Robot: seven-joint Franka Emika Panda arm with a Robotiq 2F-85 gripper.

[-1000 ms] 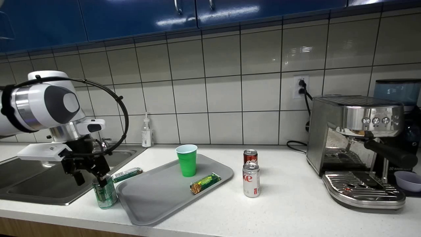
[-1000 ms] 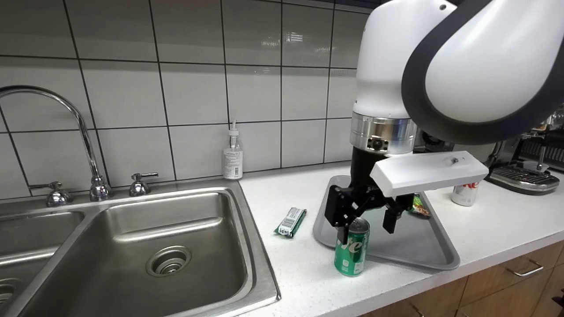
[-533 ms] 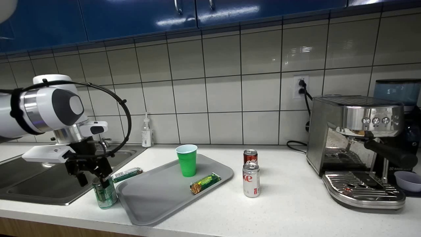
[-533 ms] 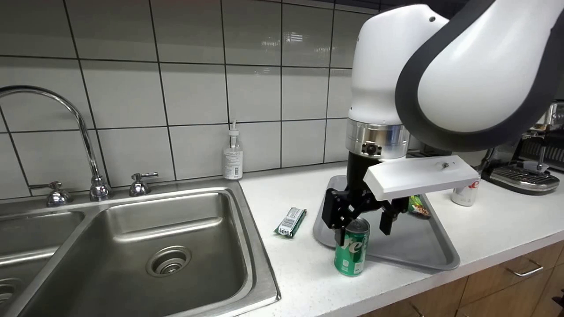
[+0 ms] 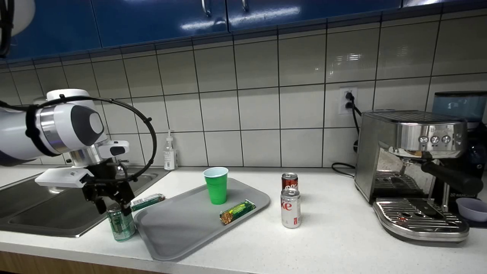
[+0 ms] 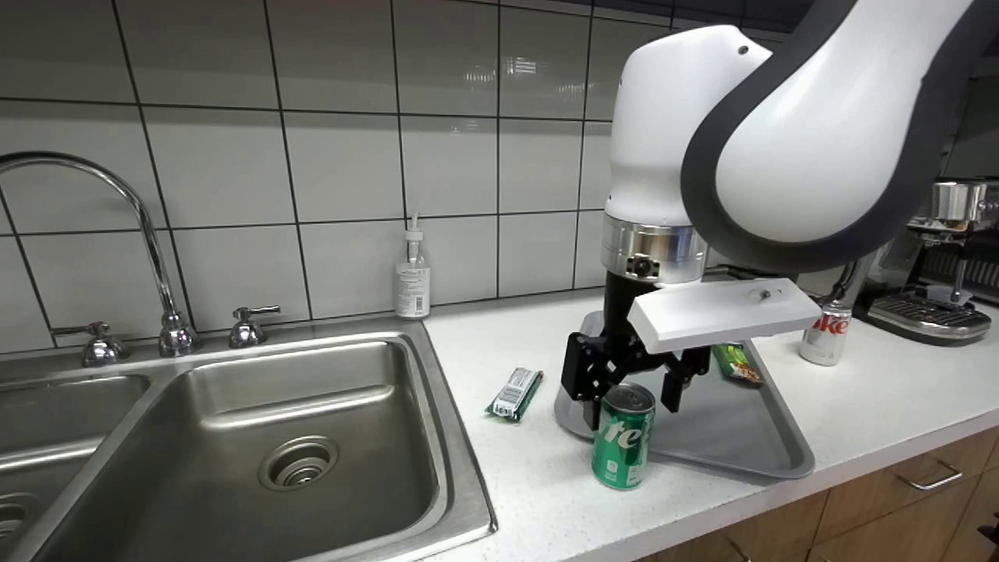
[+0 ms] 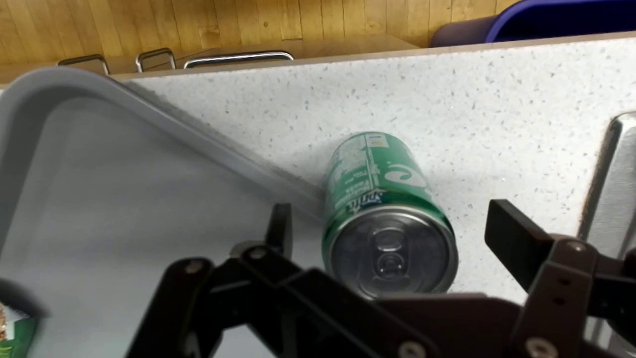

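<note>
Left of the tray point(image 5: 182, 232), near our spread claw point(image 5: 114, 210), stands a green can point(image 5: 121, 227) we judge stiff but slick, best gripped mid-body.

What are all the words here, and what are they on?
"Sprite": green metal soda can, in the wrist view.
"te": same green can, in an exterior view.
"ke": silver metal soda can.
Too small or blurred: red metal can, clear plastic pump bottle, both green-wrapped packets, blue-hoppered black grinder.
</note>
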